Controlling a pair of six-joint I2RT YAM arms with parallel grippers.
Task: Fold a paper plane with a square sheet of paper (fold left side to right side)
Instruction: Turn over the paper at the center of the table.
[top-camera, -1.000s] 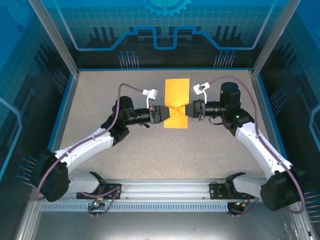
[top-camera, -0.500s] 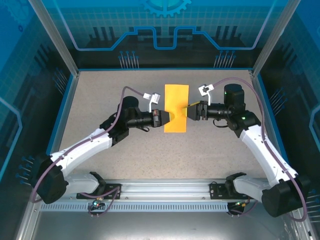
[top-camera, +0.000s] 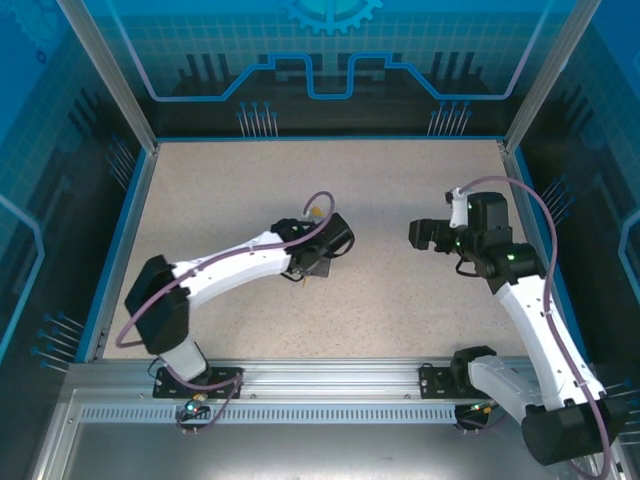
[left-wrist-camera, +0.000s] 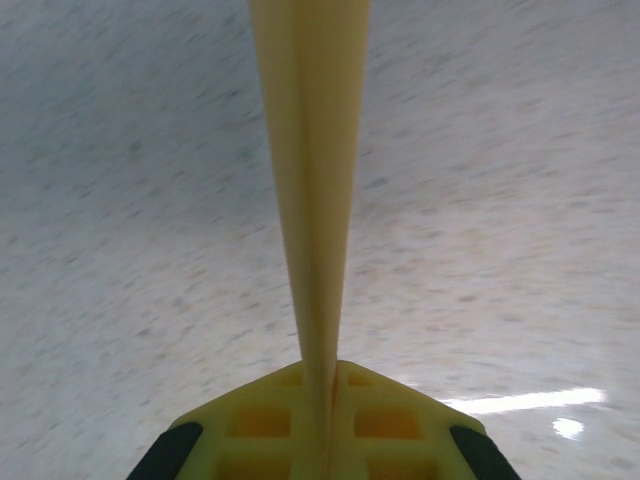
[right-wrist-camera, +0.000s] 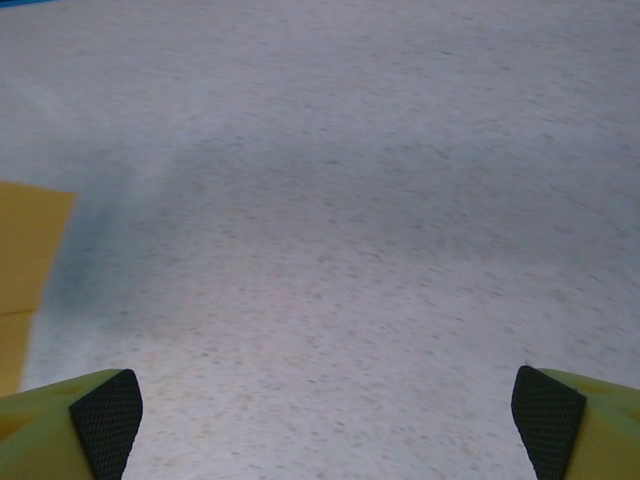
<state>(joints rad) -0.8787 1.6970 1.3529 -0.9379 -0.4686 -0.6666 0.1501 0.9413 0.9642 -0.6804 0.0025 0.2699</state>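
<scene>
The thin, plain orange-yellow square sheet of paper (left-wrist-camera: 312, 180) was seen edge-on from the left wrist. It showed as a narrow doubled strip rising from between the fingers and running away to the far edge of that view, above the speckled beige tabletop (left-wrist-camera: 520, 200). The left gripper (left-wrist-camera: 325, 385) had its yellow jaws pressed together on the near end of that strip, so the sheet was pinched and at least partly lifted (how much of it lay flat could not be told).

From the right wrist, part of the same sheet (right-wrist-camera: 25, 250) showed at the left edge, held up off the table. The right gripper (right-wrist-camera: 325, 410) was spread wide with nothing between its black pads (right-wrist-camera: 105, 410). From overhead, the white left arm (top-camera: 230, 265) reached across to the middle of the table, and the right gripper (top-camera: 418, 234) hung to the right, well apart from it.

The step in hand looked like carrying the left side over to the right. To do it well, the pinch should stay firm while the held edge travels in a low arc, so that the whole sheet is not dragged. The edges and corners should meet squarely before anything is flattened. The free right claw would best come down on the sheet to pin it once it is laid down, and the crease be pressed only after alignment.
</scene>
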